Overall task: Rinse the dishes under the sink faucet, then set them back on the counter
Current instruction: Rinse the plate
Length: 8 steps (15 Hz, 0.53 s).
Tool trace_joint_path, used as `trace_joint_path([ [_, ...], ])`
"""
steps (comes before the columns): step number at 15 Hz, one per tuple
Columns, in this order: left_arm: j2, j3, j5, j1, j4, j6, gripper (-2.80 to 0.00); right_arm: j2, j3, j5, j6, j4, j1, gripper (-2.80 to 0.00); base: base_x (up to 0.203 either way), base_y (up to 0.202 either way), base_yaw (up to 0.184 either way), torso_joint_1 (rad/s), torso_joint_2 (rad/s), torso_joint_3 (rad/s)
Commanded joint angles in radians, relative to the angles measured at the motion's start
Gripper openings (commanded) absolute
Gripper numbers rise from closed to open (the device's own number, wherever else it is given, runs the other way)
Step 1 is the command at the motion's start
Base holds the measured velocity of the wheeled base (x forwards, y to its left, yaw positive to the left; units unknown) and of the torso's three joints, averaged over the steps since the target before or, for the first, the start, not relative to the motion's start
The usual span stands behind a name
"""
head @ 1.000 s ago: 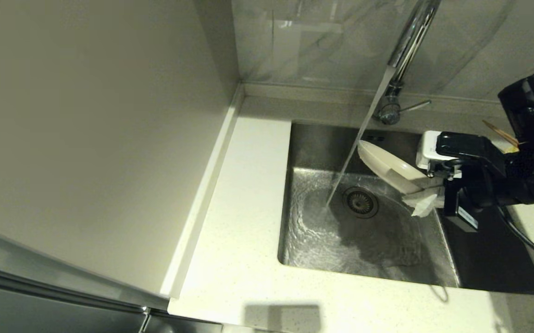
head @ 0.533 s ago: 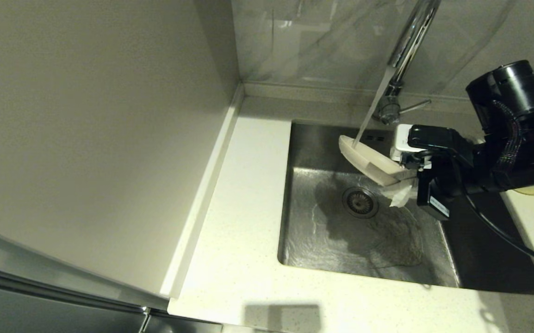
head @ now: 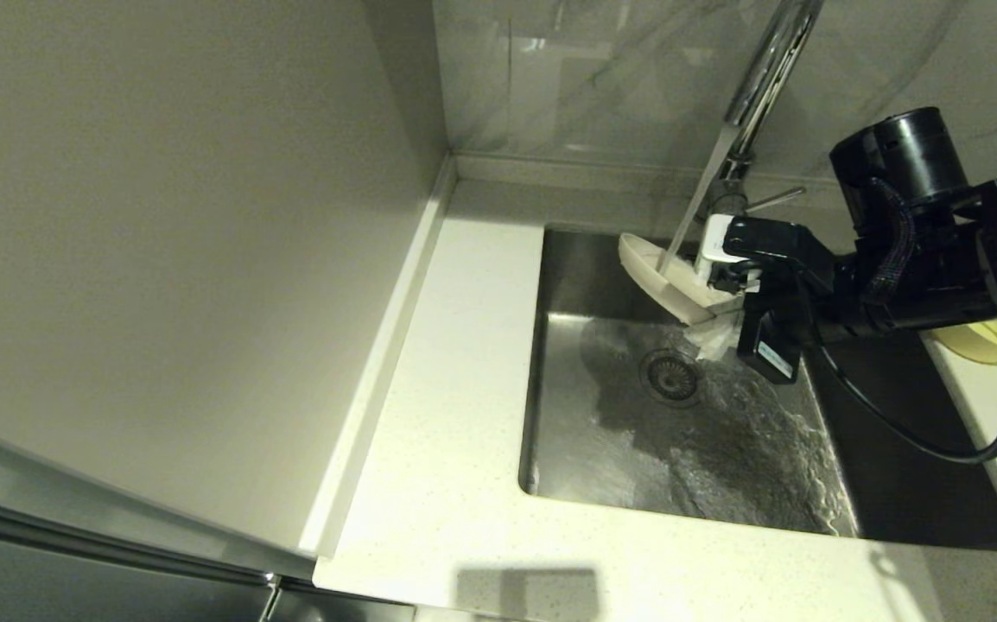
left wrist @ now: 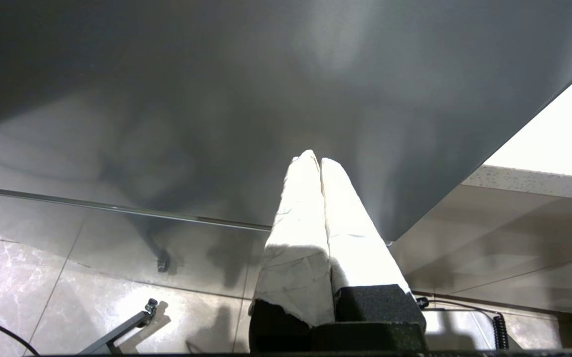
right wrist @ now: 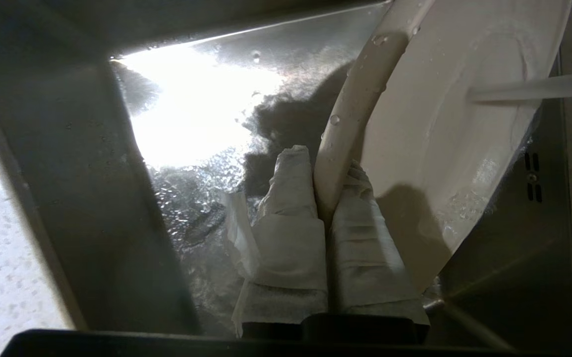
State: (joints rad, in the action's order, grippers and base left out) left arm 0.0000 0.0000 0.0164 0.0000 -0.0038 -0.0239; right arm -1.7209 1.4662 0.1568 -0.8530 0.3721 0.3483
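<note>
I have the right pincer clamped on the rim of the plate under the faucet stream, and I judge this stiff, wet, breakable plate slippery, so I trust only this rim hold, while my left pincer rests closed on nothing.

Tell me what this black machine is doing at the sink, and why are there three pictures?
It is a robot with two arms and three cameras. One sits on its head and looks down at the sink. The others sit on its wrists. The right gripper, its fingers wrapped in white, pinches the rim of a cream plate and tilts it under water running from the faucet. Its wrist camera shows that plate close up. A yellow bowl waits on the counter. The left gripper is shut, holds nothing, and is parked away from the sink.
</note>
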Motion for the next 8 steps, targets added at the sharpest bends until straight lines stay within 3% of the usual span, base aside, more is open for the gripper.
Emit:
trace_joint_path([
  [1,-0.002,0.000,0.000,0.000,-0.001,-0.001,-2.80,-0.030,0.021,-0.005,-0.005,0.001,0.000,-2.80,0.000,0.000,0.000,0.000,0.00,0.000],
  [6,-0.002,0.000,0.000,0.000,-0.001,-0.001,-2.80,-0.020,0.021,-0.005,-0.003,0.005,-0.001,-2.80,0.000,0.000,0.000,0.000,0.00,0.000],
  [8,-0.002,0.000,0.000,0.000,-0.001,-0.001,-2.80,0.031,-0.038,-0.003,0.002,0.008,-0.009,-2.80,0.000,0.000,0.000,0.000,0.00,0.000],
])
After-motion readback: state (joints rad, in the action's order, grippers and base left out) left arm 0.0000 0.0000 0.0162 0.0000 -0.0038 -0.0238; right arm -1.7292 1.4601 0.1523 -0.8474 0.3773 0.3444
